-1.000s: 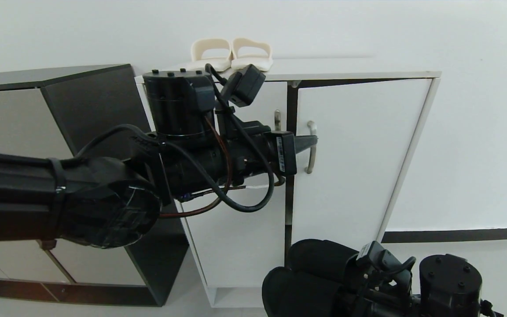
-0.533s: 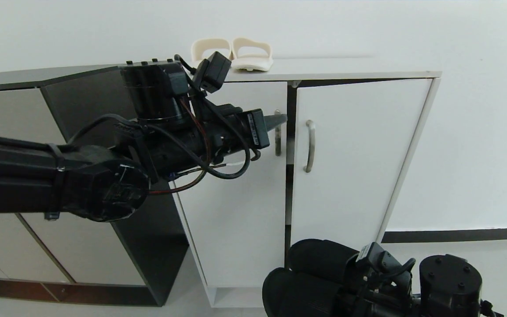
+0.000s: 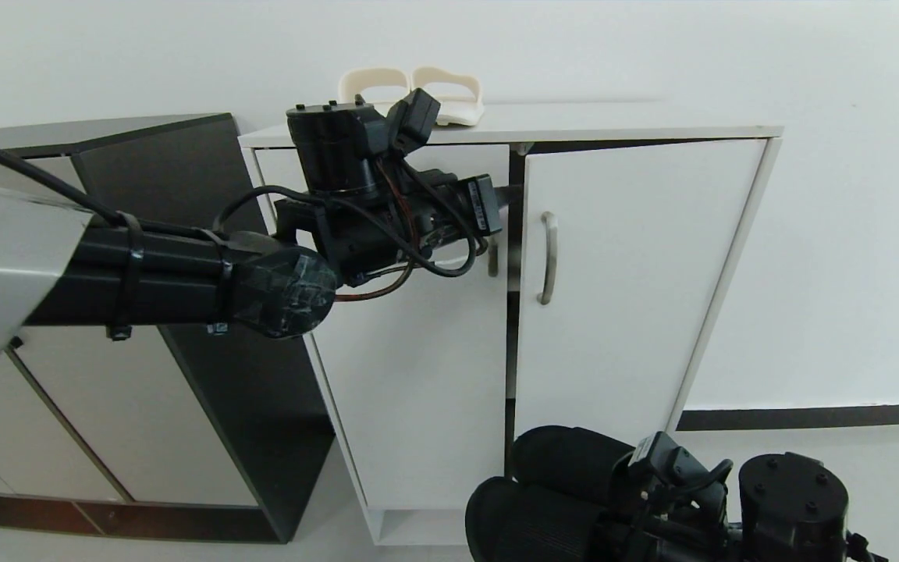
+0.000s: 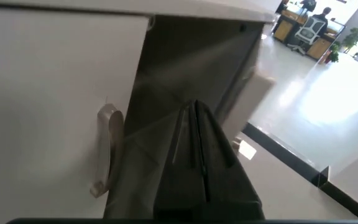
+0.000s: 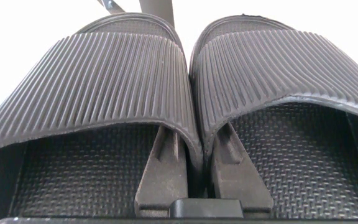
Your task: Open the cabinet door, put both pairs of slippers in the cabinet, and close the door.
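1. Two hands are in play. Your left hand [image 3: 506,195] [image 4: 194,118] has its fingers pressed together with nothing between them. Its tip points at the dark gap between the two doors of the cabinet [image 3: 613,121].
2. Just beside that tip stands the left handle [image 4: 106,149], upright. In the head view the hand covers its upper part. You cannot tell whether the tip touches either door's edge.
3. Your right hand [image 5: 194,165] sits low in front of the cabinet, pinching the black slippers [image 3: 551,484]. One finger [image 5: 162,171] is inside each slipper, and the two adjoining sides are squeezed between the fingers.
4. The right door [image 3: 629,273] looks slightly ajar, with a dark strip above it and along its inner edge. Nothing touches the right handle [image 3: 548,257]. The left door [image 3: 418,367] lies flat against the front.
5. The cream slippers [image 3: 457,113] lie side by side on the cabinet's top, toward its left rear, partly behind the left arm's wrist.
6. A dark unit [image 3: 145,179] stands against the cabinet's left side.
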You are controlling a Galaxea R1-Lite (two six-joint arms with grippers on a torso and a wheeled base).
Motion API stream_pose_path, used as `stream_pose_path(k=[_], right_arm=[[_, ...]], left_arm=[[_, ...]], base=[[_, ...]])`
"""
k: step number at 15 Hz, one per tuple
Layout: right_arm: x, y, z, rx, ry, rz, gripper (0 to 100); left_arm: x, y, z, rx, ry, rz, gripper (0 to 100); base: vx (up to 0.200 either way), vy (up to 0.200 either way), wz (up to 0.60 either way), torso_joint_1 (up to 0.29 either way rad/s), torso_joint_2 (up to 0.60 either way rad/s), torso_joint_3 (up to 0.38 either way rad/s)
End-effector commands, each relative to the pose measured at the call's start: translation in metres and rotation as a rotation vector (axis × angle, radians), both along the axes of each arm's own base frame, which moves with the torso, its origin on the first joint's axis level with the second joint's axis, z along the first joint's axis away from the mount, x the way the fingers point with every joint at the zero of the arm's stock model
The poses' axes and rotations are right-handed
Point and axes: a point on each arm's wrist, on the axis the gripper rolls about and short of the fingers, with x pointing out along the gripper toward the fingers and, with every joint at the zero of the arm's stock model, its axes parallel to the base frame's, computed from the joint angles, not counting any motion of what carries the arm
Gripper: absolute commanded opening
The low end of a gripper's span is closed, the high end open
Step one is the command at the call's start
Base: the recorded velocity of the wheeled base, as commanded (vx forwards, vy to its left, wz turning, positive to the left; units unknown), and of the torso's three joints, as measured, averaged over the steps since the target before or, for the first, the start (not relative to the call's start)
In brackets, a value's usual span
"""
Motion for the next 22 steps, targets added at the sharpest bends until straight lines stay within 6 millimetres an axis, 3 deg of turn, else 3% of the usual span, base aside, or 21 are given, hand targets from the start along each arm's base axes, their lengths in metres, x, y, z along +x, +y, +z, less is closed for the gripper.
stream_pose_path(k=[1, 5, 7, 11, 15, 18, 19, 21, 22], right_arm=[[0.000, 0.000, -0.002, -0.005, 0.007, 0.003, 0], [-0.005, 0.004, -0.004, -0.010, 0.016, 0.025, 0], [-0.009, 0.006, -0.004, -0.012, 0.022, 0.041, 0], [-0.027, 0.014, -0.006, -0.029, 0.035, 0.118, 0], [-0.023, 0.017, -0.005, -0.016, 0.025, 0.105, 0], [0.005, 0.031, -0.006, 0.035, 0.005, -0.070, 0], [0.030, 0.046, -0.006, 0.098, -0.020, -0.249, 0], [0.056, 0.056, -0.001, 0.125, -0.087, -0.442, 0], [0.061, 0.056, 0.000, 0.119, -0.094, -0.471, 0]], left_arm=[[0.007, -0.008, -0.009, 0.008, 0.015, -0.007, 0], [0.000, -0.018, -0.008, 0.006, 0.011, -0.036, 0], [-0.005, -0.023, -0.008, 0.005, 0.008, -0.046, 0], [-0.055, -0.045, 0.001, 0.010, 0.002, -0.165, 0], [-0.060, -0.046, 0.003, 0.017, -0.022, -0.156, 0], [-0.043, -0.017, 0.012, -0.029, -0.053, 0.065, 0], [-0.039, 0.010, 0.015, -0.022, -0.054, 0.202, 0], [-0.070, 0.059, 0.016, 0.078, -0.093, 0.410, 0], [-0.082, 0.073, 0.014, 0.106, -0.085, 0.449, 0]], base=[[0.000, 0.000, 0.00, 0.000, 0.00, 0.000], [0.000, 0.000, 0.00, 0.000, 0.00, 0.000], [-0.200, 0.000, 0.00, 0.002, 0.00, 0.002], [-0.200, 0.000, 0.00, -0.001, 0.00, 0.000], [-0.150, 0.000, 0.00, -0.002, 0.00, 0.003], [0.000, 0.000, 0.00, 0.000, 0.00, 0.000], [0.000, 0.000, 0.00, 0.000, 0.00, 0.000], [0.000, 0.000, 0.00, 0.000, 0.00, 0.000], [0.000, 0.000, 0.00, 0.000, 0.00, 0.000]])
